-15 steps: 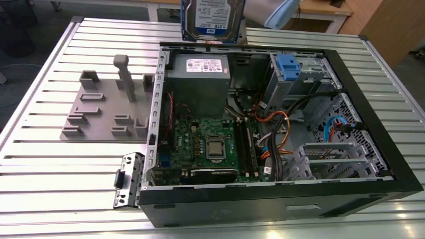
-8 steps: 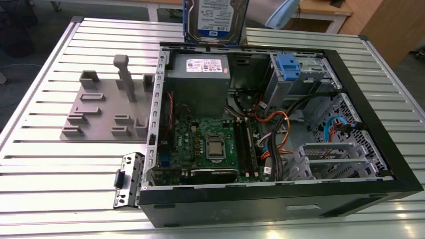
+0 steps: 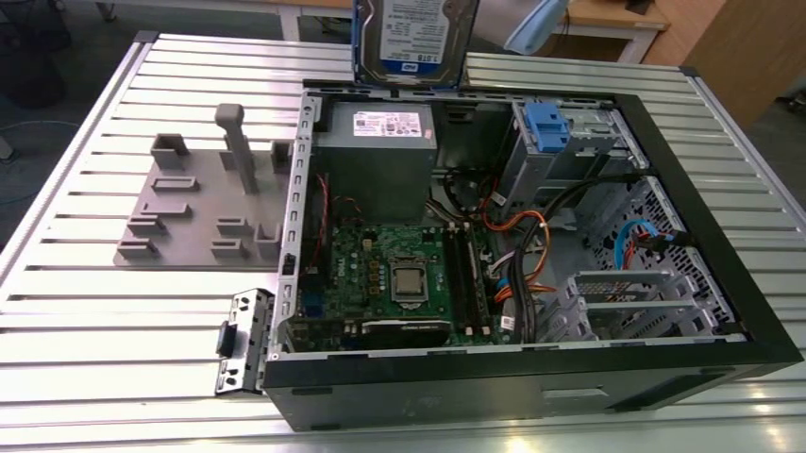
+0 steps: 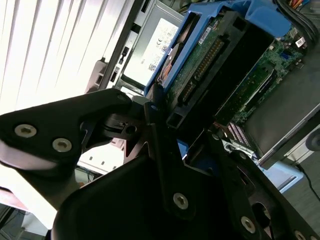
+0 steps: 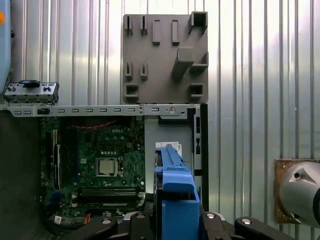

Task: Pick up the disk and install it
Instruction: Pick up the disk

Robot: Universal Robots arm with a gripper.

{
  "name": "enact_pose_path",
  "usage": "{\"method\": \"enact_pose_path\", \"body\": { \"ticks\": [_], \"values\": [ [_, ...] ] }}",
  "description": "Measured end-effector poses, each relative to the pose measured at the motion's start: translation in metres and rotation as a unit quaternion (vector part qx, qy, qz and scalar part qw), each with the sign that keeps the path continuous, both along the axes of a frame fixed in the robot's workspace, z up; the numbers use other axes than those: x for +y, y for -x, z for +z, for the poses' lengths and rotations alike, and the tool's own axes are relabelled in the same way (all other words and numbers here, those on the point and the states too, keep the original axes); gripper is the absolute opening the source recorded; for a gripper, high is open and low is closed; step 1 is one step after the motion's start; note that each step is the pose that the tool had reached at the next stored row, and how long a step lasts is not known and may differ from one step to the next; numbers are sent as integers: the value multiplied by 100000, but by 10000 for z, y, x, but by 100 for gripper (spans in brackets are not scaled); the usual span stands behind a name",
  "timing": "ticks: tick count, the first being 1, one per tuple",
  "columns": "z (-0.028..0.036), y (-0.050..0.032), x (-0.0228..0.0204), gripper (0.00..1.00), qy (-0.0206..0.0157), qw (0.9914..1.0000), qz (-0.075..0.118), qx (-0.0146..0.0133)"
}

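Observation:
The disk (image 3: 416,38), silver with a white-and-blue label and a blue frame, hangs upright in the air above the far edge of the open computer case (image 3: 705,283). In the second wrist view its green circuit-board side (image 4: 210,55) faces the camera, and the black fingers (image 4: 156,120) press against its blue frame. In the first wrist view the disk (image 5: 175,195) shows edge-on, and my gripper (image 5: 175,222) is shut on it from both sides. Below it lie the power supply and the motherboard.
Inside the case are a green motherboard (image 3: 391,274), a grey power supply box (image 3: 376,160), a drive cage with a blue clip (image 3: 545,123) and loose orange and blue cables (image 3: 529,245). A grey fixture plate (image 3: 189,208) sits on the slatted metal table (image 3: 75,311) at the exterior view's left.

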State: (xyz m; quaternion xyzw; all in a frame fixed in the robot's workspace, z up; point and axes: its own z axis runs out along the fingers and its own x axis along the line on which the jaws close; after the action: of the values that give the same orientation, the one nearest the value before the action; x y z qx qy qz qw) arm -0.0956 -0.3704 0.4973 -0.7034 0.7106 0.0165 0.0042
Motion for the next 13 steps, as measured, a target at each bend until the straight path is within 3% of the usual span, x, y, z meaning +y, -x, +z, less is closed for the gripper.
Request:
{"method": "enact_pose_path", "body": {
  "ticks": [8,13],
  "values": [
    [0,-48,-74,36,8,100000,5,28],
    [0,-62,-144,36,2,100000,1,26]
  ]
}}
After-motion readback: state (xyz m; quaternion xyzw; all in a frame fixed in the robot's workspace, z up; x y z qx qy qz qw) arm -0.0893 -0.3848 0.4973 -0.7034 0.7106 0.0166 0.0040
